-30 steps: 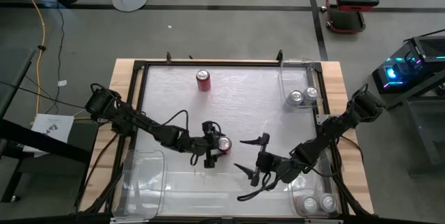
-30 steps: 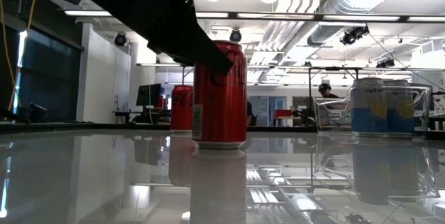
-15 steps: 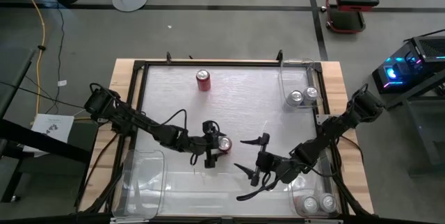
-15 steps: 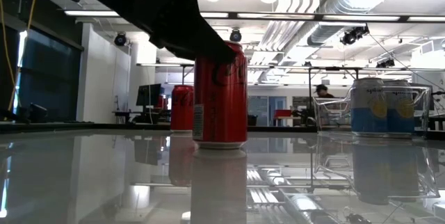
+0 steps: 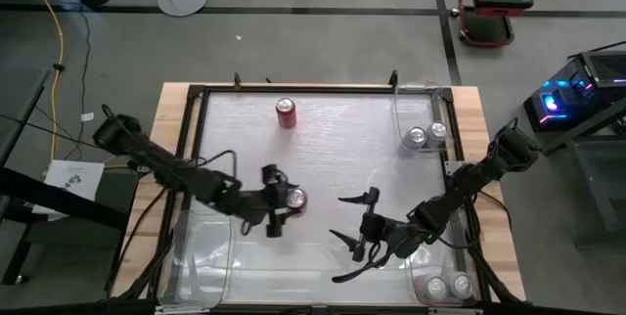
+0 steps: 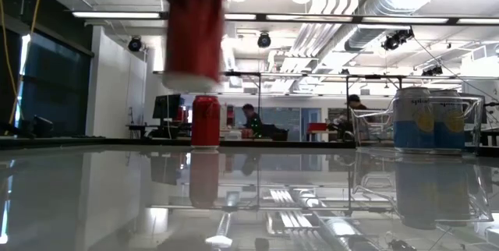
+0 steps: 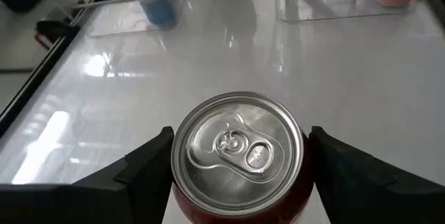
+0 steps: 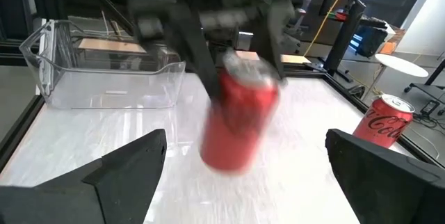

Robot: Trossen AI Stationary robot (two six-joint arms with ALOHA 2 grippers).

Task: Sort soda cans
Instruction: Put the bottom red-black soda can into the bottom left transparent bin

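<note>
the surface [image 5: 342, 149] carries clear bins: an empty bin [image 5: 201, 256] at the near left, a far-right bin [image 5: 423, 119] with two silver cans [image 5: 426, 135], and a near-right bin [image 5: 445, 291] with two more. the left gripper [image 5: 279, 201] has its fingers clamped on a red can [image 5: 293, 199] lifted clear of the surface. the right gripper [image 5: 354, 240] waits nearby, fingers spread, holding nothing. a second red can [image 5: 286, 112] stands at the far edge. the step looks like carrying; next calls for lowering the held can into the empty bin upright.
</note>
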